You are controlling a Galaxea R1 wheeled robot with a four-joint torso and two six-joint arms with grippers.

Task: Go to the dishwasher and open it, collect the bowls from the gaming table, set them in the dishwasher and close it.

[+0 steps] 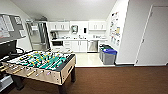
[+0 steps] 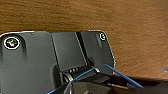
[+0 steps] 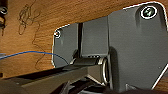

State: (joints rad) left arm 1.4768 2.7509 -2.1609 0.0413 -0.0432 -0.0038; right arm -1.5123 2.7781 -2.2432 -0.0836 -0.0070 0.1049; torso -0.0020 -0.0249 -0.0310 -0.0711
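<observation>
Dishwasher [image 1: 92, 46], steel-fronted, sits under the kitchenette counter at centre frame, far across brown carpet. A foosball table [image 1: 40, 65] fills the lower left. Whether either gripper's jaws are released or clenched cannot be told.

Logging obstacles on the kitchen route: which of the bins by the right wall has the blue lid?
The nearer bin, grey with a bright blue lid, closest to the brown carpet. The bin behind it, toward the counter, has a dark, greenish top.
</observation>
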